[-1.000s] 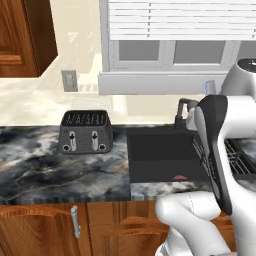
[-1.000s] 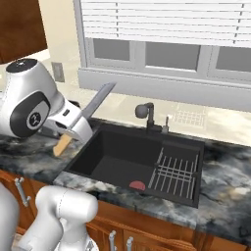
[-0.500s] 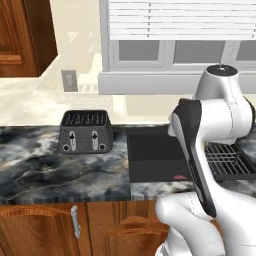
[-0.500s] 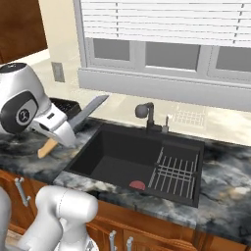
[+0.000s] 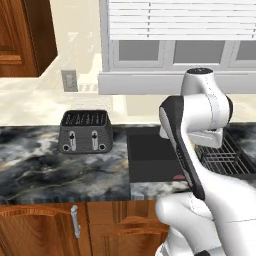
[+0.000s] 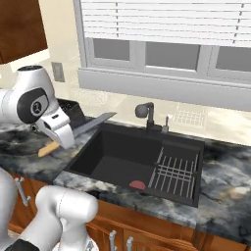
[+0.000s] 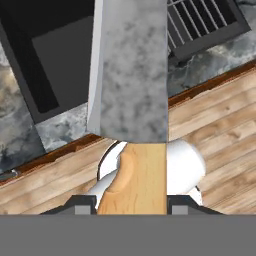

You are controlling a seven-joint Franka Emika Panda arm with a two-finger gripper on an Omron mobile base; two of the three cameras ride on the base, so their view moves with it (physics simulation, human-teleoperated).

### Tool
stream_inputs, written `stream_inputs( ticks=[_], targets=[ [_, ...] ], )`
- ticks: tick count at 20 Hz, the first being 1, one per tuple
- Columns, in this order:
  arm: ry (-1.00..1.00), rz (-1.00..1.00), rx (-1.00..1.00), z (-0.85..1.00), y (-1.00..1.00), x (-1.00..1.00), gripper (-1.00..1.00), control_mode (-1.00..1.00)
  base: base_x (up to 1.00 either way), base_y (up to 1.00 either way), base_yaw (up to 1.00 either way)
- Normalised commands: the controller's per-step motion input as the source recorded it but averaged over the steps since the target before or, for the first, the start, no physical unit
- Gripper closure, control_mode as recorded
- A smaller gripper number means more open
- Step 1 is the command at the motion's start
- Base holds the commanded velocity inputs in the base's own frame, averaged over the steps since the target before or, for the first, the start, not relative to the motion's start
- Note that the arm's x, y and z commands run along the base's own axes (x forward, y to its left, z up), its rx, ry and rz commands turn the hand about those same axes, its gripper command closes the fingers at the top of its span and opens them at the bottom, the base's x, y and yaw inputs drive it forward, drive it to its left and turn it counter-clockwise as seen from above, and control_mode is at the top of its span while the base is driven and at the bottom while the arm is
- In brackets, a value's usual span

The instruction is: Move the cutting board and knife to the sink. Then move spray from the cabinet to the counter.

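My gripper (image 6: 59, 138) is shut on the knife (image 6: 90, 124), which is held up in front of the sink (image 6: 122, 166). The light tan handle sticks out to the lower left and the grey blade points right, toward the faucet. In the hand view the knife (image 7: 131, 75) runs straight up from my gripper (image 7: 132, 201), with the blade over the sink (image 7: 45, 60) corner. In the left base view my own arm hides the hand. The cabinet (image 5: 22, 40) is at the upper left. The cutting board and the spray are out of view.
A black toaster (image 5: 85, 131) stands on the counter (image 5: 40, 165) left of the sink (image 5: 150, 155). A wire dish rack (image 6: 174, 171) fills the basin's right half, and a small red round thing (image 6: 138, 185) lies on its floor. The faucet (image 6: 147, 115) rises behind.
The arm has swung left with the knife still in its grip. The blade has dropped from a steep upward slant to nearly level over the sink.
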Motion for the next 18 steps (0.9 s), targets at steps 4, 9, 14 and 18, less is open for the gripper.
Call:
stream_inputs(
  ticks=[4,9,14,18],
  targets=[
    [0.18,-0.08,0.08,-0.26,0.00,0.25,1.00,-1.00,0.00,0.00,0.00],
    [0.16,-0.03,0.11,-0.37,0.00,0.29,1.00,-1.00,0.00,0.00,0.00],
    [0.12,-0.04,0.09,-0.44,0.00,0.39,1.00,-1.00,0.00,0.00,0.00],
    [0.04,-0.01,0.05,-0.56,0.00,0.41,1.00,-1.00,0.00,0.00,0.00]
  ],
)
